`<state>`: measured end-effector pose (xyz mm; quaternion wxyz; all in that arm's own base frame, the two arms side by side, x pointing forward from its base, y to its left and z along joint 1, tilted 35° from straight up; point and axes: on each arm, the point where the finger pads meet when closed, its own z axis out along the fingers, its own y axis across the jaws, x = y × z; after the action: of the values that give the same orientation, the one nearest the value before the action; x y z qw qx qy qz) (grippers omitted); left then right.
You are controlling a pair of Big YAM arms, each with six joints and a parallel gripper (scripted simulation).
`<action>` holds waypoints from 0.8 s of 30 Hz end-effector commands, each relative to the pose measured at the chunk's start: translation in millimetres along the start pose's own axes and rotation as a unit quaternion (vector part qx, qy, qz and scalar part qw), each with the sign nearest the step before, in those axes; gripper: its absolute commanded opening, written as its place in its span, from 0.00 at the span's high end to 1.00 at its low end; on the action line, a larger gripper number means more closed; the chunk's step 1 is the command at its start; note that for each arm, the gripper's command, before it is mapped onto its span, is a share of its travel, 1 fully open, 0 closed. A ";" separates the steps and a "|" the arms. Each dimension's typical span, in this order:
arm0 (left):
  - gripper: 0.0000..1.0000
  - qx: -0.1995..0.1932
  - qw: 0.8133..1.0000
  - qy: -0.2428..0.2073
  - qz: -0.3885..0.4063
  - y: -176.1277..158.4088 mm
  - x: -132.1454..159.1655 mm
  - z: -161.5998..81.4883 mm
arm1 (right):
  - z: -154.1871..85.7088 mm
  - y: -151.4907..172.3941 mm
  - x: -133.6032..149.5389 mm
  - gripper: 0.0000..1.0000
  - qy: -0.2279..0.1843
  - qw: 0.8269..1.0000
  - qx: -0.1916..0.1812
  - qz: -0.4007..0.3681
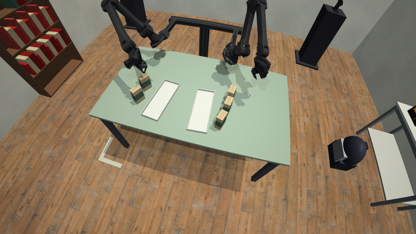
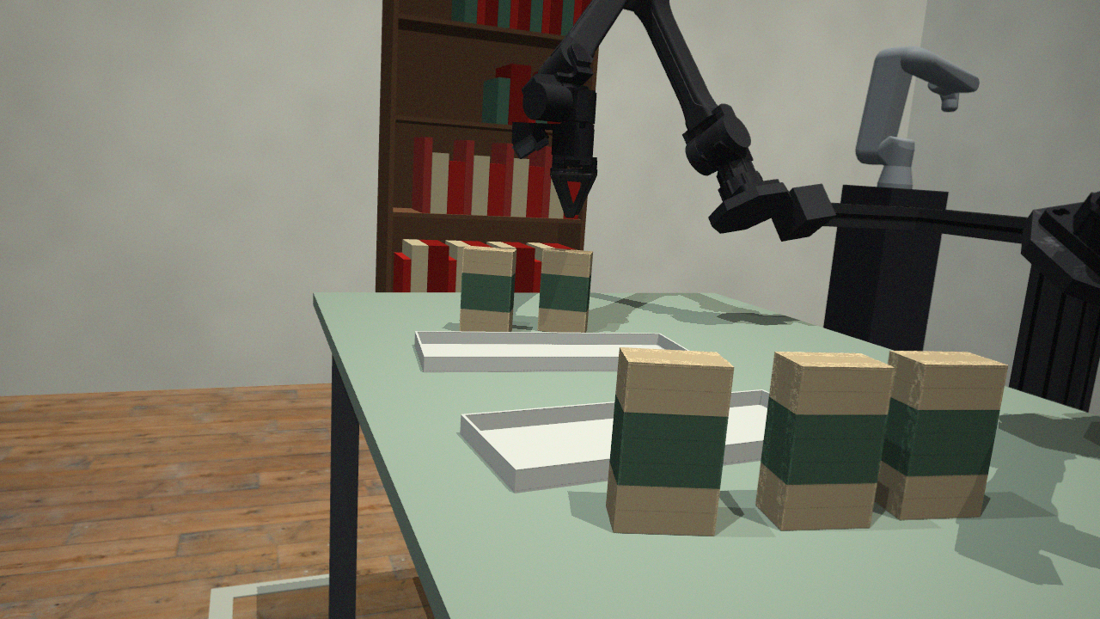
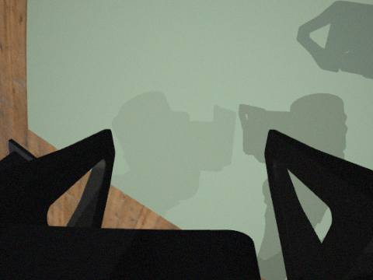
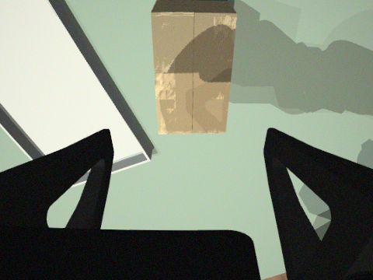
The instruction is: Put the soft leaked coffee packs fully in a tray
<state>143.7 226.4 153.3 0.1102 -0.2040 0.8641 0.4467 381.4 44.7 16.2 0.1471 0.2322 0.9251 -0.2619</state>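
Observation:
Five tan coffee packs with green bands stand on the green bench. Two stand at one end beside a white tray [image 1: 160, 99]: pack [image 1: 144, 81] and pack [image 1: 137, 93]. Three stand in a row beside the other tray [image 1: 201, 110]: pack [image 1: 231, 90], pack [image 1: 228, 102] and pack [image 1: 221, 118]. My right gripper [image 1: 142, 69] hovers open and empty just above the first pack, whose top shows in the right wrist view [image 4: 193, 64]. My left gripper [image 1: 259, 75] hangs open and empty over bare bench near the far edge, behind the row of three.
A bookshelf [image 1: 32, 43] stands off the bench on the two-pack side. A black pillar [image 1: 319, 34] stands behind the bench's far corner. The left wrist view shows the bench edge and wood floor [image 3: 12, 57].

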 end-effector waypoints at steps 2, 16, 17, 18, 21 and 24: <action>0.24 0.045 0.997 -0.018 0.055 -20.1 -25.1 -22.4 | -12.4 3.2 -8.3 0.24 -0.019 1.000 -0.022 0.003; 0.24 0.187 0.948 -0.055 0.252 -116.0 -45.7 -59.2 | 14.1 -4.0 -3.3 0.24 -0.002 1.000 -0.003 0.004; 0.24 0.195 0.944 -0.060 0.260 -124.3 -49.2 -62.4 | 17.9 -3.5 -3.4 0.24 -0.002 1.000 -0.003 0.004; 0.24 0.196 0.948 -0.064 0.244 -133.1 -54.2 -65.7 | 17.9 -3.5 -3.4 0.24 -0.002 1.000 -0.003 0.004; 0.24 0.194 0.948 -0.063 0.244 -148.9 -57.6 -71.7 | 17.9 -3.5 -3.4 0.24 -0.002 1.000 -0.003 0.004; 0.24 0.195 0.948 -0.063 0.245 -165.7 -60.7 -78.1 | 4.6 3.5 -11.4 0.24 -0.012 1.000 -0.014 0.010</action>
<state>244.5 102.6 91.3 0.0636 0.0899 0.9497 0.2932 383.5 34.4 9.6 0.1522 0.2381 0.9239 -0.2580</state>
